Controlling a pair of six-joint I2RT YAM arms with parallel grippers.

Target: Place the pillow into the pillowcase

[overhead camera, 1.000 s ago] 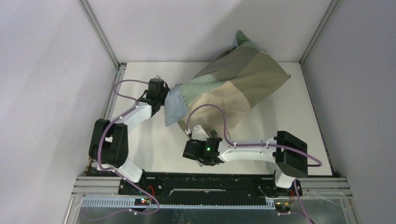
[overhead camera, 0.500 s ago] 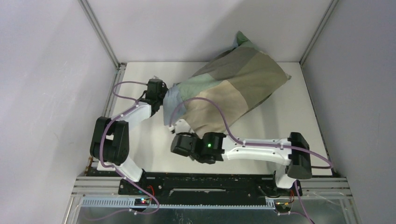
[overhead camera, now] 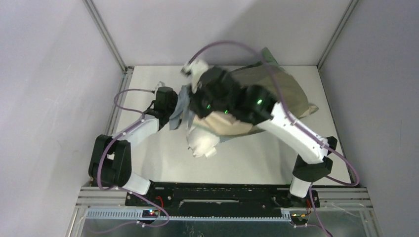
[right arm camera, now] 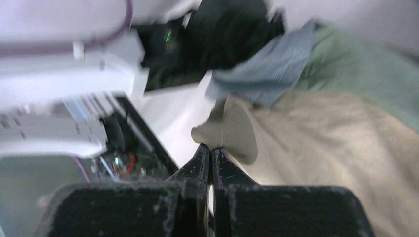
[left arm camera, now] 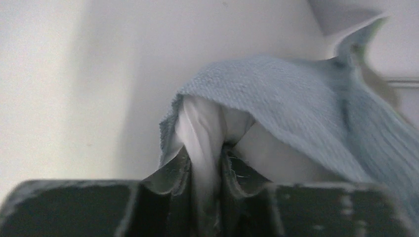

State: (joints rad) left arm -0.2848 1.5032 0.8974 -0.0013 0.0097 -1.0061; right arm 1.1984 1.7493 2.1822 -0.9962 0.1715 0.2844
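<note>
Swung right gripper (right arm camera: 211,148) from lower centre up to upper centre of the top view, lifting the pillowcase (overhead camera: 286,89) mouth; bared a white end of the pillow (overhead camera: 202,140), now sagging out mid-frame.

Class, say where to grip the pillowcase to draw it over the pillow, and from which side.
Probably pinch the pillowcase at its blue-grey open hem, coming from the near-left side where the white pillow bulges out: the hem is a thin loose flap, the rest stuffed plump.

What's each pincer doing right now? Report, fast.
Left pincer: opening slightly around a pale fold at the blue edge of the pillowcase.
Right pincer: closed, seemingly pinching the pillowcase at its beige edge.
</note>
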